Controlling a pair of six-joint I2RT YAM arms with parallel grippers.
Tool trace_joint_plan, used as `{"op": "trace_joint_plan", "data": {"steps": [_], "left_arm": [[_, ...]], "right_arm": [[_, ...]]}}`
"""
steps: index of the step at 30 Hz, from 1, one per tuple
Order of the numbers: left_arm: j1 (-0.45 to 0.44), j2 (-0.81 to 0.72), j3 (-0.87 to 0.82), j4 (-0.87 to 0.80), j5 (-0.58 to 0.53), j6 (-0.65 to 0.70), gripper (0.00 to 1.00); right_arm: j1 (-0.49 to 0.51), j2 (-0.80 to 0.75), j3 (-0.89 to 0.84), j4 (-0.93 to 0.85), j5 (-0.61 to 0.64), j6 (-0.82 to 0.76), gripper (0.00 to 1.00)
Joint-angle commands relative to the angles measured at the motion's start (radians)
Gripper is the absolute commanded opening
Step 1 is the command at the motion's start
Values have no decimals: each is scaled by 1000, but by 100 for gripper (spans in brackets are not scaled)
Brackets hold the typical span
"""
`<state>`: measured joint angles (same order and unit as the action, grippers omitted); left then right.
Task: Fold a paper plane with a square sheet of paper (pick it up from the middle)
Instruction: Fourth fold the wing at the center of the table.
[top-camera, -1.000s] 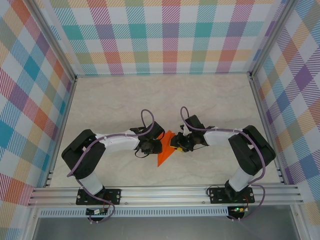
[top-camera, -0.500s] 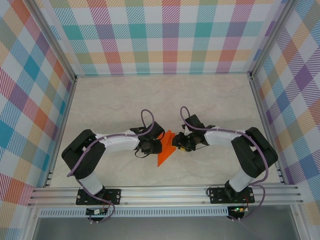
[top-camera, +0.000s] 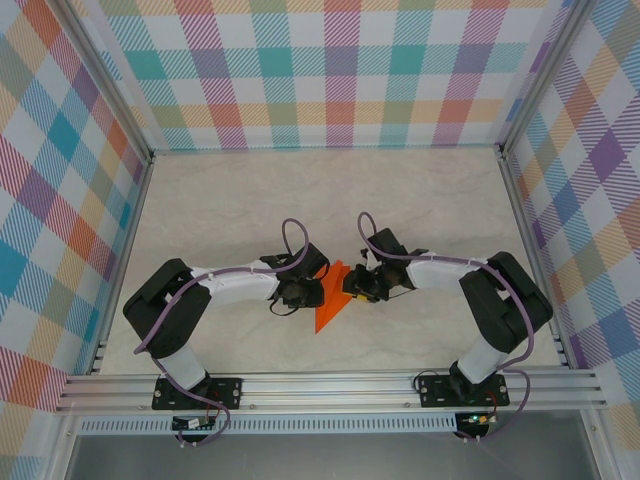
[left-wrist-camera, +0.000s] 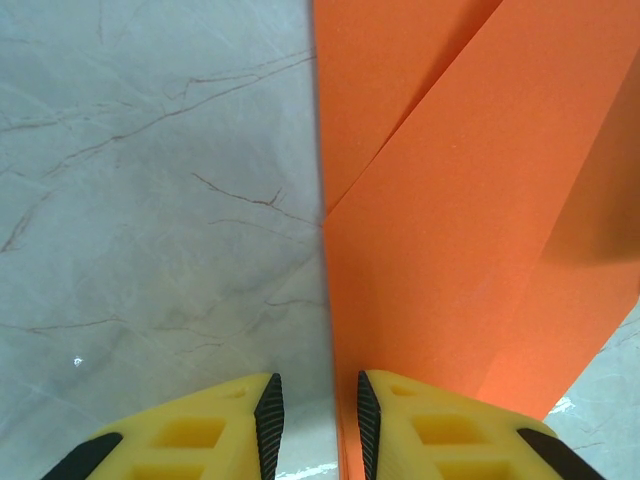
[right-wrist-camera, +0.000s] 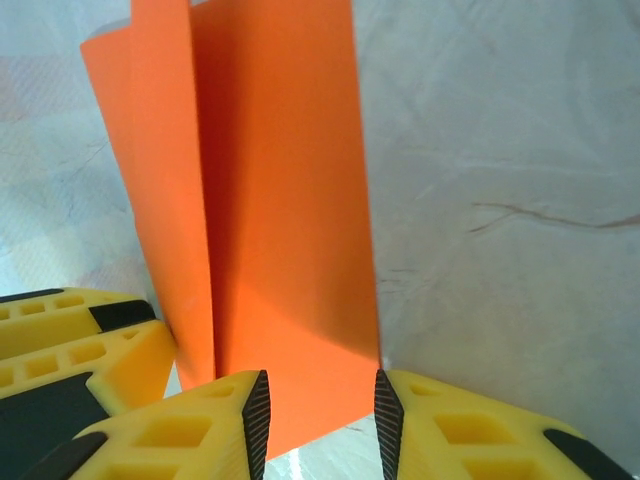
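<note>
A pale, marble-patterned tabletop is seen from above, enclosed on three sides by walls covered in multicoloured plaid. A silver metal rail runs along the near edge, where two black and white arms are bolted. Both arms are bent inward so that their hands face each other near the middle of the tabletop.

Between them lies the orange paper, already folded into a narrow pointed shape. Its tip is directed toward the near edge and its wider end is tucked between the two hands.

The left hand is placed against the paper's left side. In its own wrist camera, the left hand is held narrow, with a slim gap left between its yellow fingers. The straight edge of the paper runs into that gap, and overlapping creased layers are shown beyond.

The right hand is set at the paper's right side. In its wrist camera, the right hand is likewise kept narrow, with the paper reaching between the fingertips. One flap is raised along a crease. A yellow finger of the left hand is seen just beside the paper's far edge.
</note>
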<state>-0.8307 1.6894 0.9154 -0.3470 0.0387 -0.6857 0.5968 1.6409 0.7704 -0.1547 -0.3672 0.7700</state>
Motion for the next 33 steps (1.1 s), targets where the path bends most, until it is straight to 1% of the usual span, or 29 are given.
{"op": "trace_joint_plan", "data": {"steps": [1,4,8,14,24,28,30,33], "left_arm": [[-19,48,-7,32,49,15,29],[-20,49,-6,31,47,16,29],[-19,52,-4,31,51,17,29],[-20,59,-1,32,54,16,29],[-20,60,0,28,58,17,29],[-20,59,0,25,57,17,29],[-20,57,-2,26,58,16,29],[-19,59,-2,25,56,17,29]], "right_arm": [[4,-35,23,-11,15,-24,36],[5,-22,40,-52,49,-32,39],[5,14,38,-48,47,-22,39],[15,55,23,24,-41,-15,37],[30,63,31,48,-66,-8,33],[32,68,32,26,-32,-4,36],[32,63,35,29,-37,-3,36],[31,50,43,30,-44,1,39]]}}
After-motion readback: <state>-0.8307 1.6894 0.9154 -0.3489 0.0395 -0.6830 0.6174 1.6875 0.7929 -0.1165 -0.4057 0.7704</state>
